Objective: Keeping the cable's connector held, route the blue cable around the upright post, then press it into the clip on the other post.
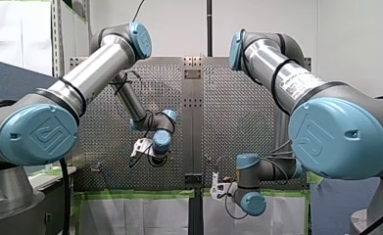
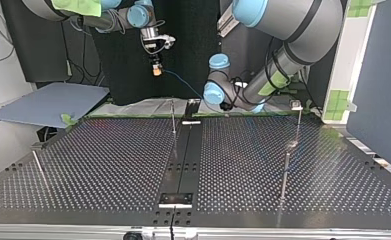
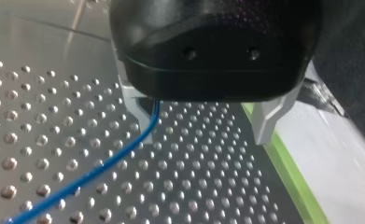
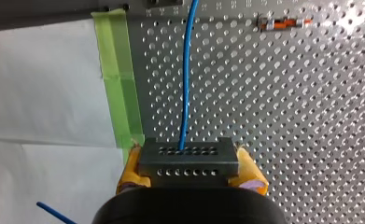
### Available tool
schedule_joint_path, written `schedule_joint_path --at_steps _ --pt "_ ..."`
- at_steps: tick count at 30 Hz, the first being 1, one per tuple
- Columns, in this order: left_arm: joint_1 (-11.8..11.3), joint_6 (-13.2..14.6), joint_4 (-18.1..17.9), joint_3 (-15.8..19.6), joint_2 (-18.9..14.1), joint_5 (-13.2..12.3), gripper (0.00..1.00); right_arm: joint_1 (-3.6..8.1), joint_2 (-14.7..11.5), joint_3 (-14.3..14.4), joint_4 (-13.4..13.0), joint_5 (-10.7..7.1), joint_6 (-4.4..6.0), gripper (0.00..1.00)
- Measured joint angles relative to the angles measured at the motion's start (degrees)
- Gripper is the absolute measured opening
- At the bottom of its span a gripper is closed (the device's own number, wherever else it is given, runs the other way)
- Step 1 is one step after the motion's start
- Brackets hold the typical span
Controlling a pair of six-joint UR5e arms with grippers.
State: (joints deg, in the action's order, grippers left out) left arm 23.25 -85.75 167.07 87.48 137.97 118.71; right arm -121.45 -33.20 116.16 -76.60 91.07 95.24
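Above the far edge of the counter, in the top view, the right hand is closed on the grey connector, with its yellow pads clamped against both sides. The blue cable runs straight ahead from the connector, clear of the perforated surface, toward the left hand. The white fingers of the left hand stand wide apart, so it is open. The cable passes close by one finger; whether it touches cannot be told from the wrist view. No part of the cable is around the upright post, so routing is judged not begun.

Step in hand: the cable is to be brought to the post.
- The grip on the connector should not be loosened.
- The free span should be lowered below the post's tip before it is led round.
- Mild tension is advised: slack would let the loop slip off, and a hard pull could bend the thin post.

The clip appears to sit atop the post at the top view's right, though it is too small to confirm.
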Motion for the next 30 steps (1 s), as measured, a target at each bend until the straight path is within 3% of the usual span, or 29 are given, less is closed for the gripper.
schedule_joint_path --at_steps 9,14,21,30 --pt "0.44 -4.54 0.03 -0.01 0.03 -4.54 1.00 -0.15 0.00 0.00 -1.36 -2.70 -0.19 0.00" --pt "1.01 -4.90 0.02 -0.01 0.04 -5.83 1.00 -0.15 0.01 0.00 -2.02 -4.30 -0.15 0.00" --pt "2.39 -5.03 0.08 -0.05 0.45 -8.60 1.00 -0.07 -0.01 0.00 -2.48 -4.88 0.09 0.00" --pt "4.58 -4.57 2.65 -1.44 2.01 -11.22 1.00 0.34 -0.04 -0.13 -2.23 -5.42 0.22 0.00"
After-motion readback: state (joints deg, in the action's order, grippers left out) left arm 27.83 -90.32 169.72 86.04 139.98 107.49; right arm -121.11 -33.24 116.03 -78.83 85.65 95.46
